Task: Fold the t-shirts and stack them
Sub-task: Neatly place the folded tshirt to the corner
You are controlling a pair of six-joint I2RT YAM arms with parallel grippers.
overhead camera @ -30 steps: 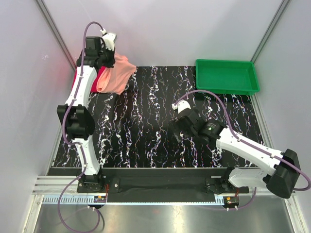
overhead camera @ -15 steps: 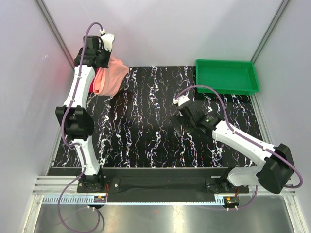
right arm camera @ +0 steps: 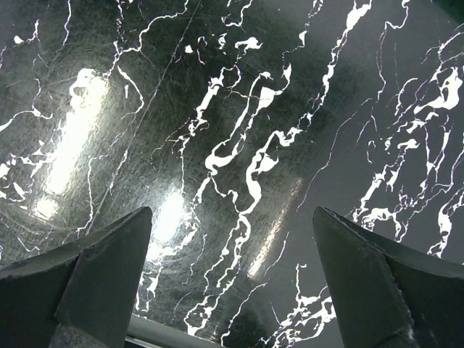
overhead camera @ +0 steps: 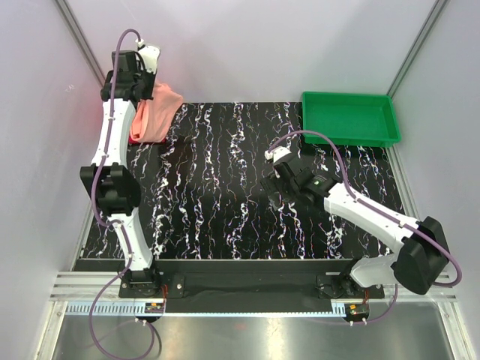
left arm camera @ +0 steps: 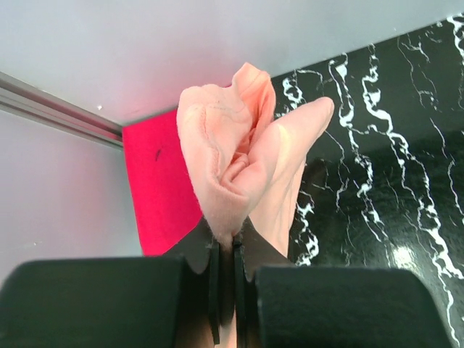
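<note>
A peach t-shirt [overhead camera: 154, 114] hangs bunched from my left gripper [overhead camera: 144, 84] at the far left corner of the black marbled mat [overhead camera: 225, 187]. In the left wrist view the gripper [left arm camera: 226, 243] is shut on a fold of the peach shirt [left arm camera: 239, 152], which dangles above a red t-shirt [left arm camera: 158, 188] lying flat at the mat's corner. A sliver of the red shirt [overhead camera: 157, 139] shows under the peach one in the top view. My right gripper [overhead camera: 279, 166] is open and empty over the middle right of the mat; its wrist view [right arm camera: 232, 217] shows only bare mat between the fingers.
A green tray [overhead camera: 349, 118] stands at the far right, on the mat's corner. Grey walls close in on the left, back and right. A metal rail [left arm camera: 58, 109] runs along the wall by the red shirt.
My left gripper has carried the peach shirt up and left toward the back left corner, so it bunches narrower. My right gripper has barely moved.
</note>
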